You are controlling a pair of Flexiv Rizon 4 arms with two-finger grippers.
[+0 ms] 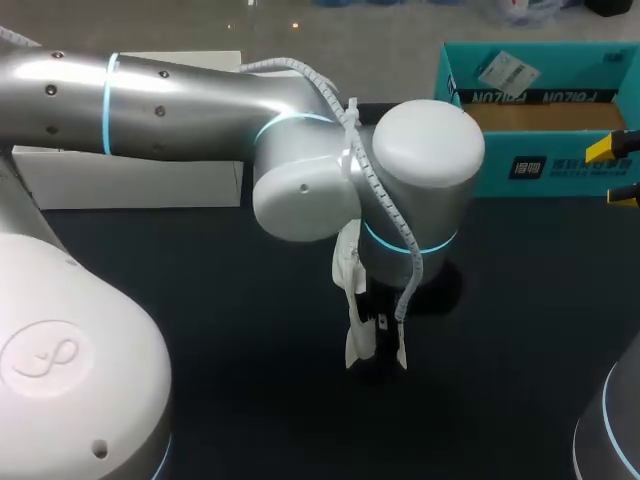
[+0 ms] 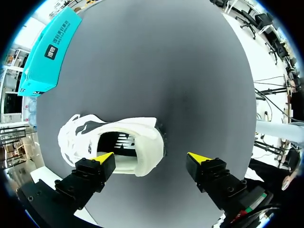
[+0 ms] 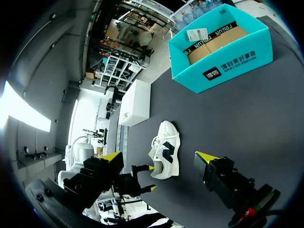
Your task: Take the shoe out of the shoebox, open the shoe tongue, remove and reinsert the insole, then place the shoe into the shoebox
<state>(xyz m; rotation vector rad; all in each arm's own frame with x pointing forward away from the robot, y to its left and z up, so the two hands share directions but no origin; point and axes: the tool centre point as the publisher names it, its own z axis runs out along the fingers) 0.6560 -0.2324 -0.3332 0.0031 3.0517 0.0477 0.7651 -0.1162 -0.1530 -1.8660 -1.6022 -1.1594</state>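
The white shoe (image 2: pixel 114 147) stands on the dark surface (image 1: pixel 250 350), out of the teal shoebox (image 1: pixel 540 175) and well apart from it. The left arm (image 1: pixel 200 110) reaches in over the middle and hangs right above the shoe, hiding most of it in the head view, where only white pieces (image 1: pixel 356 335) show beneath the wrist.

From the left wrist, the shoe's opening faces up at the camera. The left jaws are spread wide. One yellow fingertip (image 2: pixel 102 156) sits at the edge of the opening, while the other (image 2: pixel 199 157) is over bare surface, clear of the heel. Whether the near tip touches the shoe cannot be told.

The right jaws are also spread wide with nothing between them. They are held near the shoebox's front corner, with the shoe (image 3: pixel 166 152) well ahead of them.
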